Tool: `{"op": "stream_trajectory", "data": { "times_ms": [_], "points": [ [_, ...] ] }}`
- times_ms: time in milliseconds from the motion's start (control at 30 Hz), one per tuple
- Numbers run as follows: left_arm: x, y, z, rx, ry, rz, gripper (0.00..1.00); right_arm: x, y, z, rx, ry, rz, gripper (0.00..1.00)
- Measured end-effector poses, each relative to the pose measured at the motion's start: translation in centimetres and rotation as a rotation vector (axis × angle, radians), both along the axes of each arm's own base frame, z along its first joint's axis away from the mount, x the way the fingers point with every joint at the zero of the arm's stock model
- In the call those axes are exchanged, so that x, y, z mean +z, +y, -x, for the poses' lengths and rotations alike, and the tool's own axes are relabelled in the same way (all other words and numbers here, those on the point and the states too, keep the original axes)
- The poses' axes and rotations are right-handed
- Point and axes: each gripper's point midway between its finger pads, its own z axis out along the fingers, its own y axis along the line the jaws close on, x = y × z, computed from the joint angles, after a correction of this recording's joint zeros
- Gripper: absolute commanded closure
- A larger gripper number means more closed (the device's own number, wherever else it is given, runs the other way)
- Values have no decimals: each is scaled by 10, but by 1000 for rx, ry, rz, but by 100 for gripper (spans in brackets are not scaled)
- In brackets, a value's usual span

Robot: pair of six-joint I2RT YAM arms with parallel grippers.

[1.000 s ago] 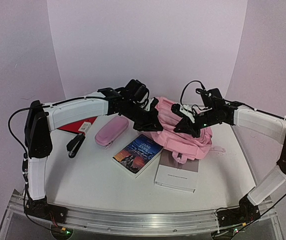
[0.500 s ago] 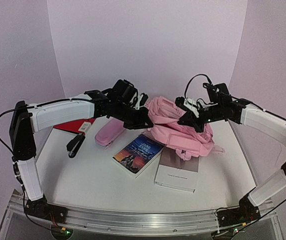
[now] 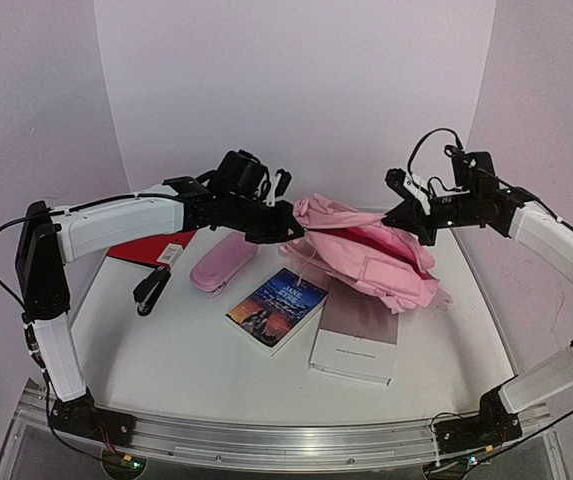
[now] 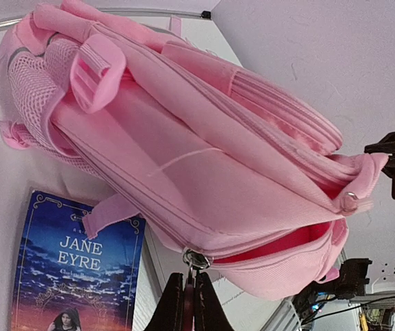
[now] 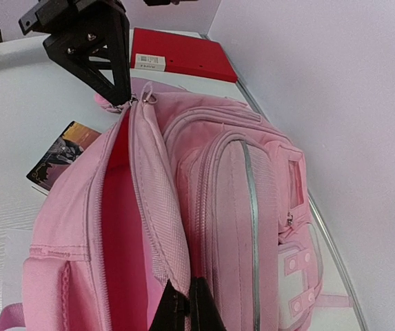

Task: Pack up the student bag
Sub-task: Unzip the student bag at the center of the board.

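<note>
My left gripper (image 4: pixel 187 296) has its fingers pressed together on the zip pull (image 4: pixel 196 259), bottom centre of its wrist view. My right gripper (image 5: pixel 187 303) is pinched on the fabric lip of the mouth, low in its own view. The student bag (image 3: pixel 366 255) stretches between them, right of centre in the top view. Its long axis runs left to right from one pinch to the other, and its mouth is a narrow slit showing darker lining. I judge that slit too tight to load, and both arms are occupied. The Jane Eyre book (image 3: pixel 276 307) lies just below-left of the bag, nearer the left arm. The white booklet (image 3: pixel 358 335) lies below the bag on the white table (image 3: pixel 196 380), with pale walls close behind.
</note>
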Motion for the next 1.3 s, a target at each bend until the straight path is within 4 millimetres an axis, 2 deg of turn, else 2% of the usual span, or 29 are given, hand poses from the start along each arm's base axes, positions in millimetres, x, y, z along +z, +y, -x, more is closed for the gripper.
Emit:
{"op": "stream_trajectory", "data": {
  "times_ms": [133,367,600,700,800,833,867,933,1000,1067,1133,1200,1300],
  "points": [
    [-5,6,-19,51,-13,-1,100,12,-10,-4,-19,-14,-16,100],
    [-30,16,-57,123,-2,-19,100,25,-20,-4,-44,-26,-27,100],
    [-55,17,-106,167,38,-31,100,37,-27,-2,-76,-10,-58,100],
    [-54,10,-116,167,37,-28,100,35,-28,-1,-85,17,-66,100],
    [-54,7,-118,162,45,-30,98,34,-29,0,-89,38,-80,100],
    [-55,7,-117,159,52,-32,96,34,-28,1,-91,47,-85,100],
    [-55,8,-116,156,61,-35,88,33,-28,1,-93,56,-89,100],
    [-58,10,-115,160,83,-39,64,30,-24,0,-94,80,-98,100],
    [-67,24,-120,200,118,-69,42,24,-16,1,-86,114,-103,100],
    [-78,48,-130,262,154,-107,33,18,-7,1,-76,146,-105,100],
    [-89,81,-143,343,192,-134,29,7,4,0,-67,187,-103,100],
    [-103,117,-146,427,239,-165,26,-6,15,-2,-66,237,-100,100],
    [-114,165,-132,532,300,-199,25,-27,26,-5,-70,315,-95,91]
  ]
}}
